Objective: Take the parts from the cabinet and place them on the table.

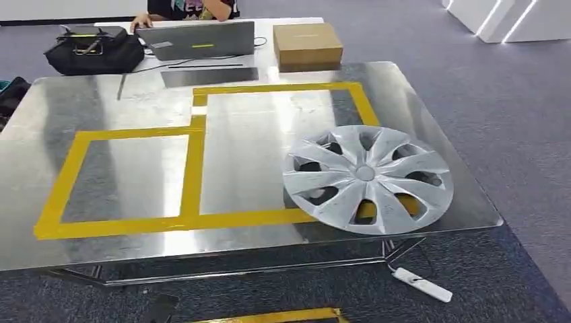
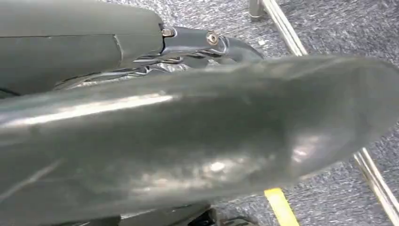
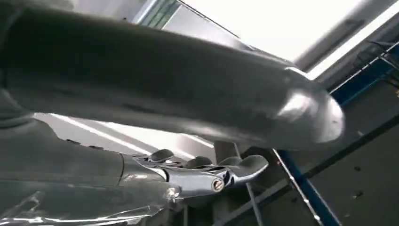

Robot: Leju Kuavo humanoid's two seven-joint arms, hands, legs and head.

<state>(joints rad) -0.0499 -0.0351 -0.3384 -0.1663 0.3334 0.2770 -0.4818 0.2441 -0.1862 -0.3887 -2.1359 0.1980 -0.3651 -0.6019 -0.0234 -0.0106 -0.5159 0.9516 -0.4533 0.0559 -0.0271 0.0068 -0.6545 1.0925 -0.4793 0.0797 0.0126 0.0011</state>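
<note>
A silver wheel cover [image 1: 367, 177] lies flat on the shiny metal table [image 1: 135, 101], near its front right corner, overlapping the yellow tape outline [image 1: 194, 168]. My left hand [image 2: 188, 136] hangs over grey carpet beside the table's metal legs; its thick thumb lies apart from the dark fingers [image 2: 221, 44], and nothing is between them. In the right wrist view my right hand [image 3: 179, 103] is likewise empty, thumb apart from the fingers [image 3: 235, 169], with blue shelving bars [image 3: 306, 188] behind it.
At the table's far edge are a laptop [image 1: 198, 39], a cardboard box [image 1: 307, 44] and a black bag [image 1: 94, 48], with a person [image 1: 192, 8] behind them. A white power strip [image 1: 423, 284] and yellow tape [image 1: 283, 315] lie on the carpet in front.
</note>
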